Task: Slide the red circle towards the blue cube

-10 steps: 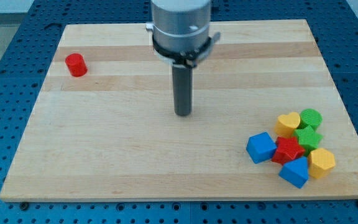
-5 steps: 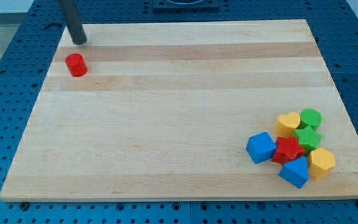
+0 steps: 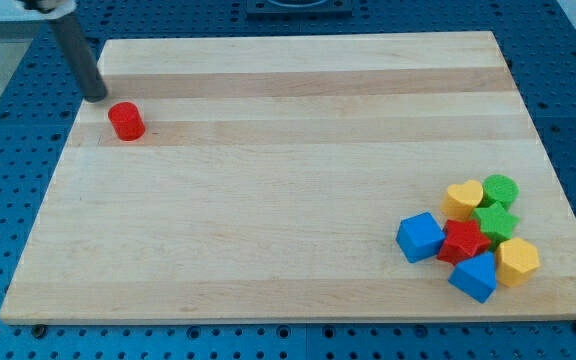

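Note:
The red circle [image 3: 126, 121], a small red cylinder, sits near the board's upper left corner. My tip [image 3: 97, 96] is just up and left of it, close to it; I cannot tell whether they touch. The blue cube [image 3: 420, 238] lies far away at the lower right, at the left edge of a cluster of blocks.
The cluster at the lower right holds a red star [image 3: 463, 241], a yellow heart [image 3: 463, 198], a green circle [image 3: 501, 189], a green star [image 3: 493, 221], a yellow hexagon [image 3: 517, 261] and a second blue block [image 3: 474, 276]. The wooden board [image 3: 288, 170] lies on a blue pegboard.
The rod moved from the board's middle to the top left, then down and left to beside the red circle. The red circle shifted slightly down and right.

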